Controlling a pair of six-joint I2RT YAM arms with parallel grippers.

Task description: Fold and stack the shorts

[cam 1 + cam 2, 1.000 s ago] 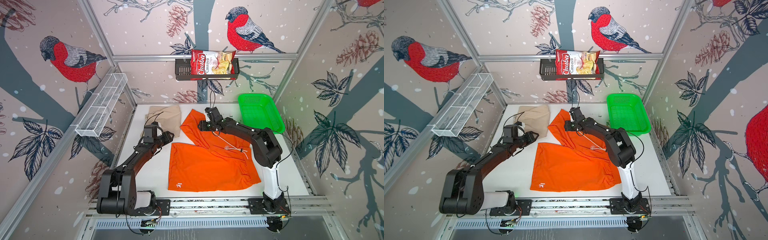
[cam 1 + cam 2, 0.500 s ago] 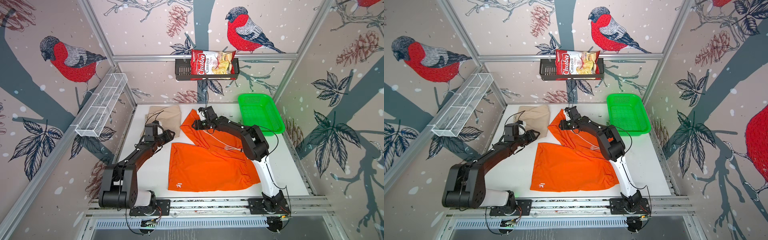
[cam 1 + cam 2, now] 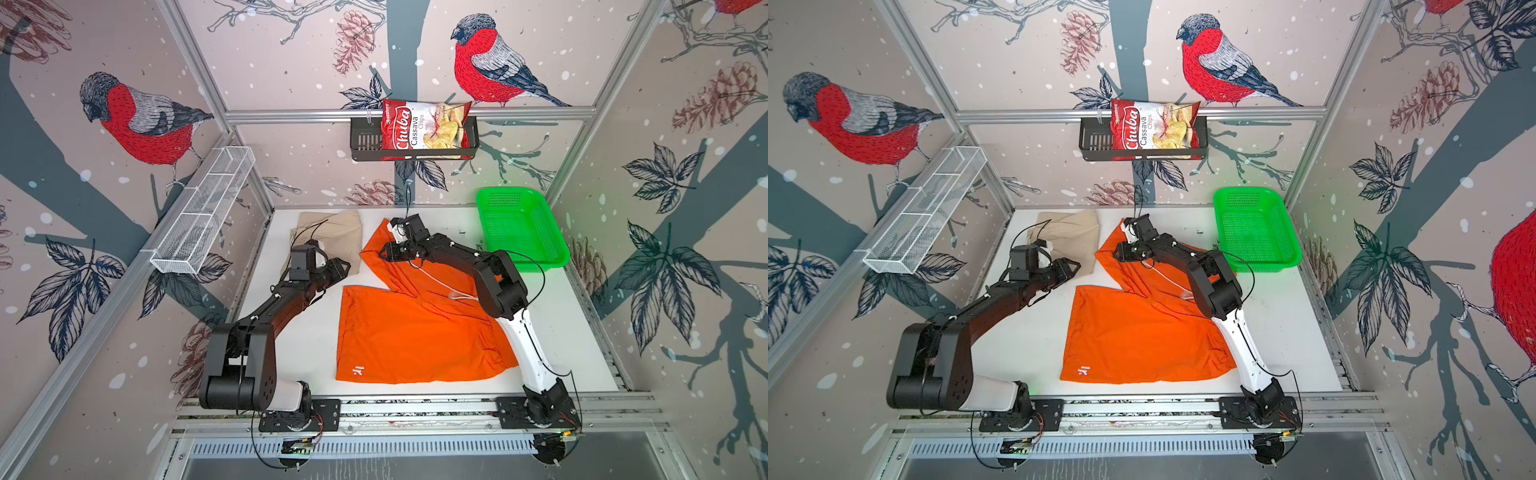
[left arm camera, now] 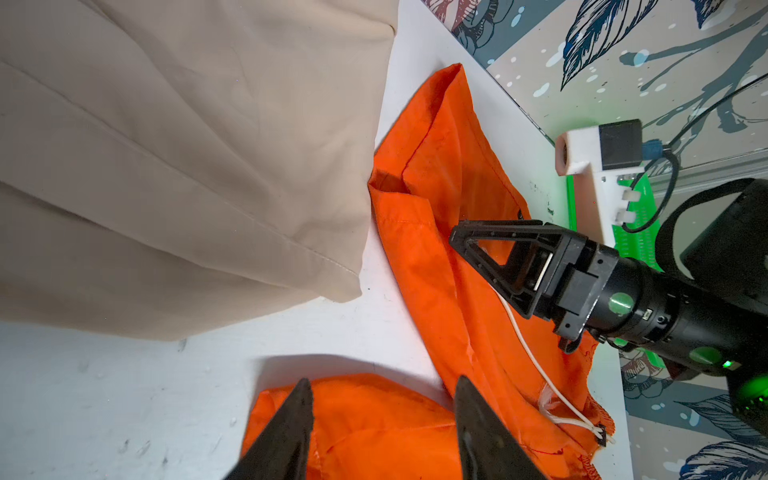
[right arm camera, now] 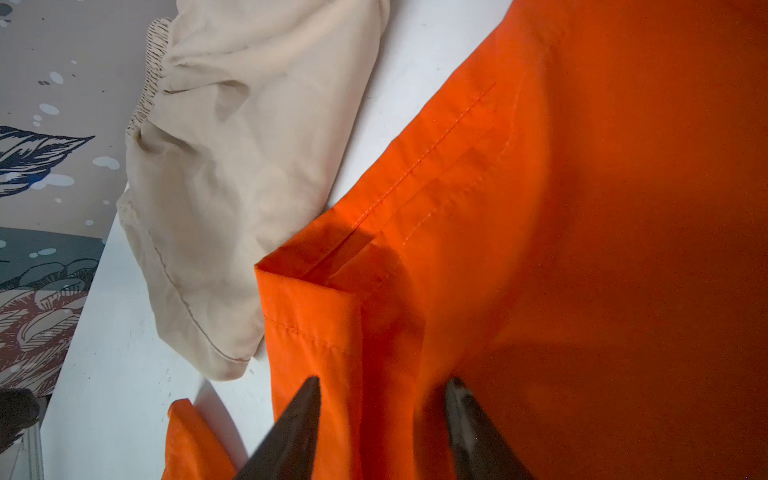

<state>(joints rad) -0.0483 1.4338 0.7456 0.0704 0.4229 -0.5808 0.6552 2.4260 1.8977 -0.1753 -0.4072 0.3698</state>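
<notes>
Currently left gripper (image 4: 382, 380) jaws apart, tips hovering over edge of orange shorts (image 3: 407, 332); beige shorts (image 3: 336, 232) lie just ahead of jaws, beside orange leg; right gripper (image 5: 384, 379) jaws apart, straddling fold of orange hem, cloth between tips, not pinched; black rack (image 3: 363, 143) well beyond both holds chips bag (image 3: 424, 129); green basket (image 3: 540, 262) behind right jaws, on table (image 3: 561, 332).
</notes>
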